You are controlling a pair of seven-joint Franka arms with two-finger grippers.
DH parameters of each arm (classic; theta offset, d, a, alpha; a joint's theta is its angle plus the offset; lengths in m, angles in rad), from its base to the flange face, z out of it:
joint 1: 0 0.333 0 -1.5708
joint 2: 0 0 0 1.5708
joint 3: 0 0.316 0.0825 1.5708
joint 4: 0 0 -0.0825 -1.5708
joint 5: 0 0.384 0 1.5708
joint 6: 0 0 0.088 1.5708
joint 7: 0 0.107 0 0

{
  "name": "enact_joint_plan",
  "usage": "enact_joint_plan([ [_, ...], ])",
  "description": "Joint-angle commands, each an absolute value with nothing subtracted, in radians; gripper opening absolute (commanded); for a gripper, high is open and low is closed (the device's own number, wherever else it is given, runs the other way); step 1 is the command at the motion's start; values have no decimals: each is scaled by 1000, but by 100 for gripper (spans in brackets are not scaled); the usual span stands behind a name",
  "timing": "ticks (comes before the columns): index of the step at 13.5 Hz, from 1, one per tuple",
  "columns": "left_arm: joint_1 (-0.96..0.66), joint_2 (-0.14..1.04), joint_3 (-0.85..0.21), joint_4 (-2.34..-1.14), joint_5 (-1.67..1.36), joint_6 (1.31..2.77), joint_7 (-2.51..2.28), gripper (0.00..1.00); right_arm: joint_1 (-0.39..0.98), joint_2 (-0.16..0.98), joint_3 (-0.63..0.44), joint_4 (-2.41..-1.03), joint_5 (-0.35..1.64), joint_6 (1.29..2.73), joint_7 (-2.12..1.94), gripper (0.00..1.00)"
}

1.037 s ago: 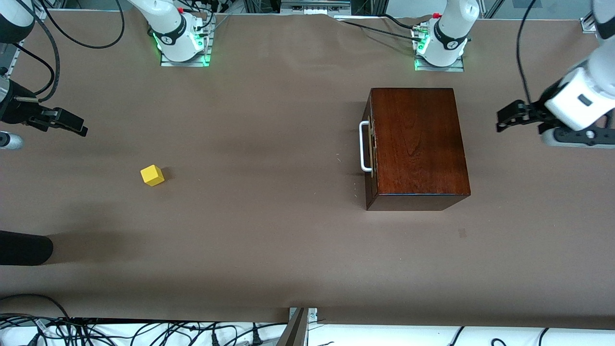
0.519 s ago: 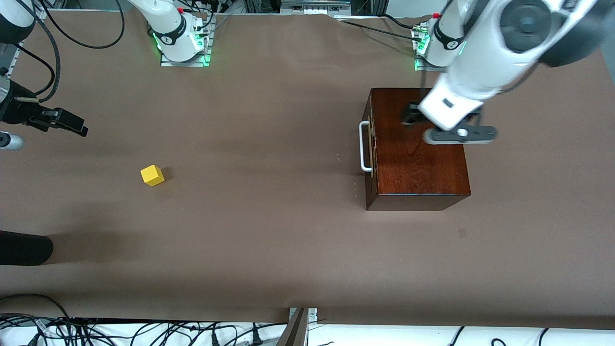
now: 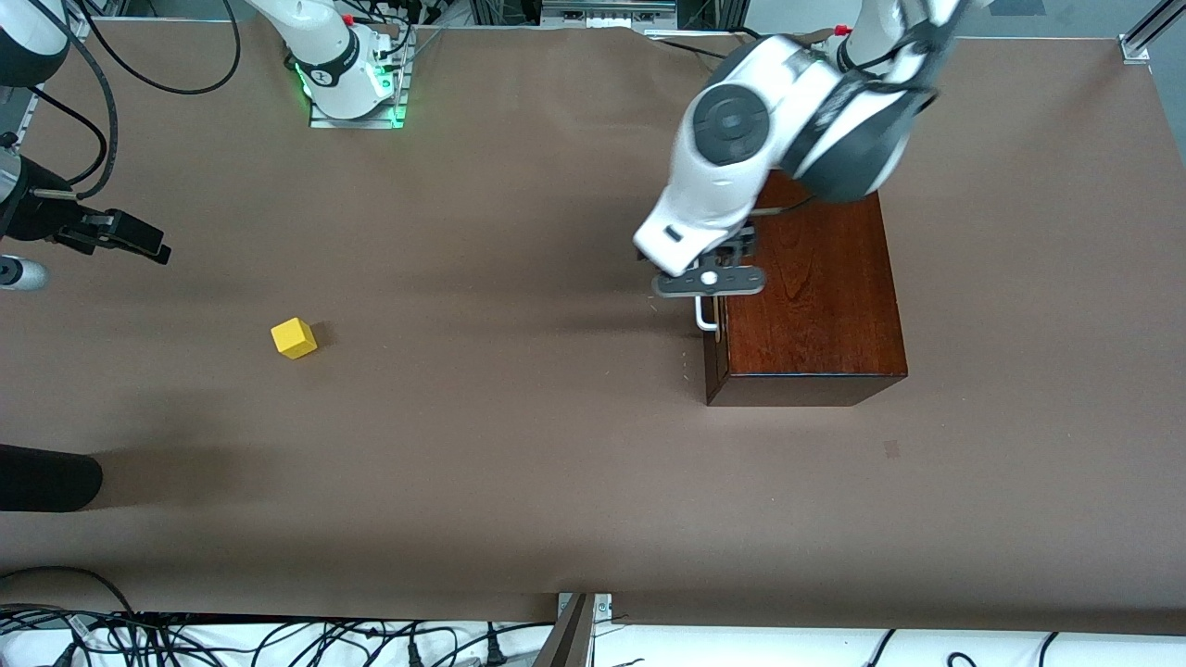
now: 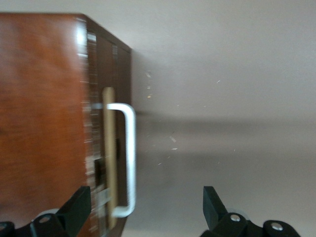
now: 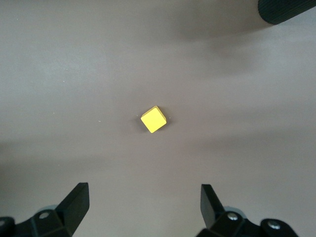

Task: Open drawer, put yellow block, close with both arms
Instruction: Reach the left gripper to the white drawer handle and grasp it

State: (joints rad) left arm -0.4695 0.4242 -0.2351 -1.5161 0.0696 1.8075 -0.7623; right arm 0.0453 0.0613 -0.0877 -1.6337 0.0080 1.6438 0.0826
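My left arm [image 3: 788,111] reaches out from its base, elbow bent high, wrist turned down. My left gripper [image 4: 145,212] hangs well up in the air with its jaws spread wide, nothing between the fingers [image 4: 76,210]. My right arm [image 3: 28,199] waits at its end of the table, only partly seen. My right gripper [image 5: 143,207] hangs in the air, pointing down as far as I can judge, jaws equally wide, its fingertips [image 5: 210,202] holding nothing.

- The left gripper [image 3: 709,269] hangs over the drawer's white handle [image 3: 706,320].
- The yellow block [image 3: 294,338] sits toward the right arm's end.
- The right gripper [image 3: 139,241] waits there.
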Motion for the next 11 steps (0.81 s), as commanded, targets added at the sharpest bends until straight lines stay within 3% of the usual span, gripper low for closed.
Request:
enact_joint_plan([
  [1,-502,454,-238,-1555,139,1868,-808,100,45,69,-87,-1617,25,1634,97,100],
  [11,-503,523,-238,-1634,229,1923,-807,100,44,69,-87,-1617,25,1634,97,100],
])
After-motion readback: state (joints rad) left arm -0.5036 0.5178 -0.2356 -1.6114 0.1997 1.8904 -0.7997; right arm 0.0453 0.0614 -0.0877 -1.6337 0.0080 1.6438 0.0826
